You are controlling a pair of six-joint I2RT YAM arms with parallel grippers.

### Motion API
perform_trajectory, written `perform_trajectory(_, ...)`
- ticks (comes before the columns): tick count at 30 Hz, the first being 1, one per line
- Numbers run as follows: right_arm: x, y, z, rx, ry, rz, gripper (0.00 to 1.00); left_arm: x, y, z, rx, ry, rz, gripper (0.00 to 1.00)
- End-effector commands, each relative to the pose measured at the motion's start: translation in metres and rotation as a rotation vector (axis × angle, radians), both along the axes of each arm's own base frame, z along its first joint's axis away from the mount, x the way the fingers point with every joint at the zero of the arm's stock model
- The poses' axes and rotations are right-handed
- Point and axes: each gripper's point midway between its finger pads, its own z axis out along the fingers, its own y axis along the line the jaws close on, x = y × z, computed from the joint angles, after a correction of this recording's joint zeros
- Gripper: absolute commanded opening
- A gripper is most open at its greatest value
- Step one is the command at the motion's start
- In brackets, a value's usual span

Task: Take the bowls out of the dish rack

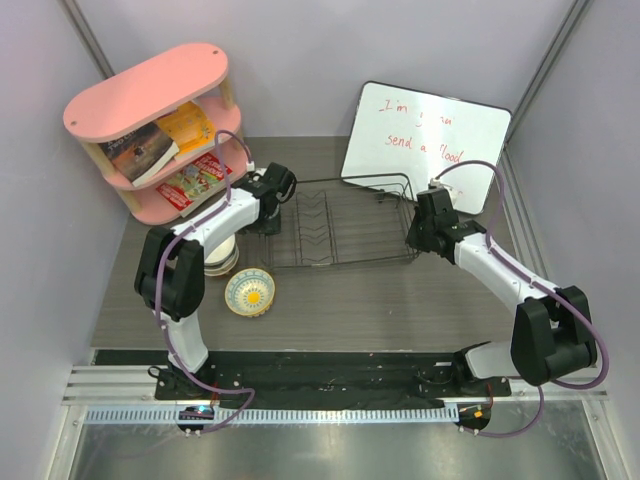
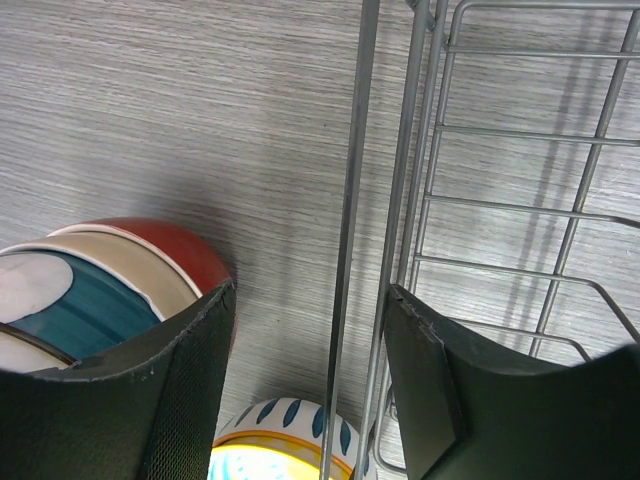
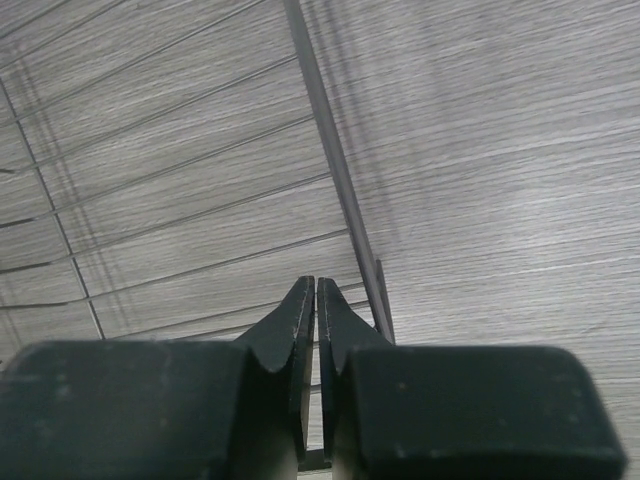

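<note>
**Bowls out, rack bare**

The bowls (image 1: 222, 260) are sitting stacked toward the tabletop's (image 1: 400, 300) left edge, the yellow bowl (image 1: 250, 292) beside them, leaving the dish rack (image 1: 340, 265) unloaded. The left hand (image 2: 310, 292) is hanging half-open and empty astride its wire. The right hand (image 3: 316, 290) is sitting shut at its right wall, perhaps bracing it.

Both arms are the same build: the left arm (image 1: 215, 222) and the right arm (image 1: 495, 262) have white link shells with chunky black joint housings. A purple cable (image 1: 498, 190) loops along each one. All matte black up front: the left fingers (image 2: 150, 400) have a fine mesh texture inside, and the right fingers (image 3: 290, 340) taper to thin, slightly scuffed tips.
</note>
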Motion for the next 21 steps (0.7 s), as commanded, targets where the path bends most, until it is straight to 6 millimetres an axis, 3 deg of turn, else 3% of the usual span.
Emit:
perform_trajectory(1, -0.014, 0.000, -0.006, 0.032, 0.032, -0.002, 0.10, 0.008, 0.012, 0.026, 0.021, -0.065, 0.025, 0.61)
perform_trajectory(9, -0.023, 0.001, -0.005, 0.057, 0.026, -0.006, 0.10, 0.007, 0.013, 0.036, 0.003, -0.089, 0.031, 0.62)
perform_trajectory(14, -0.019, -0.001, 0.016, 0.057, -0.033, -0.014, 0.18, 0.013, -0.001, 0.069, -0.104, -0.185, 0.005, 0.63)
perform_trajectory(15, -0.015, 0.000, 0.024, 0.059, -0.052, -0.008, 0.29, 0.014, -0.004, 0.076, -0.125, -0.204, -0.002, 0.64)
perform_trajectory(18, -0.005, 0.002, 0.056, 0.067, -0.126, 0.011, 0.48, 0.017, -0.017, 0.111, -0.223, -0.282, -0.036, 0.65)
perform_trajectory(20, -0.001, 0.004, 0.078, 0.068, -0.172, 0.036, 0.50, 0.018, -0.026, 0.140, -0.295, -0.341, -0.062, 0.67)
perform_trajectory(21, 0.006, 0.007, 0.101, 0.080, -0.223, 0.047, 0.52, 0.017, -0.029, 0.150, -0.321, -0.358, -0.073, 0.68)
